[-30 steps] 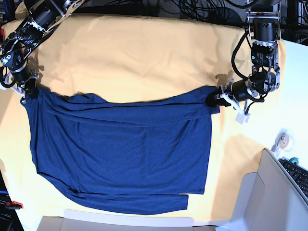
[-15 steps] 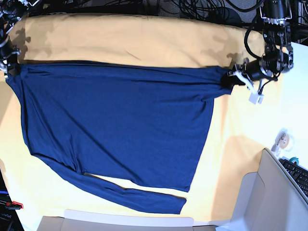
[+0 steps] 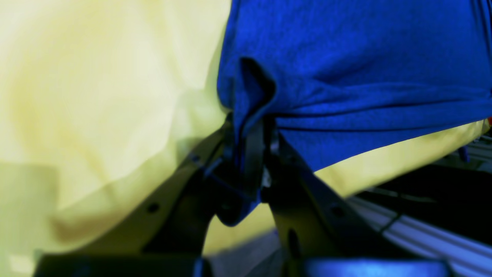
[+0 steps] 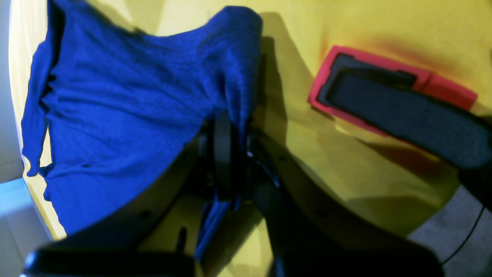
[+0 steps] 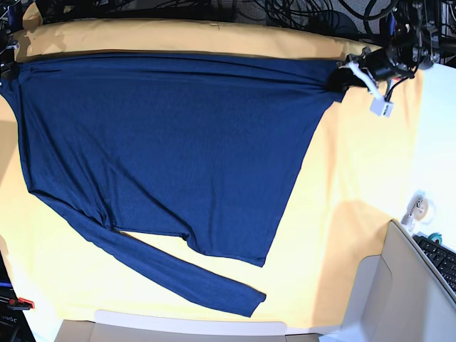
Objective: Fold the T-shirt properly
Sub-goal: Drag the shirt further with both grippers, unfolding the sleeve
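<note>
Stretching between both arms, the shirt (image 5: 164,135) is held up by its far edge above the cloth-covered desk (image 5: 349,206). The left tool (image 3: 253,154) and the right tool (image 4: 226,154) are each pinching a top corner, the body hanging toward the near side.

light: bright, even | wrist views: blurry, oversaturated | base: sharp, edges bowed
</note>
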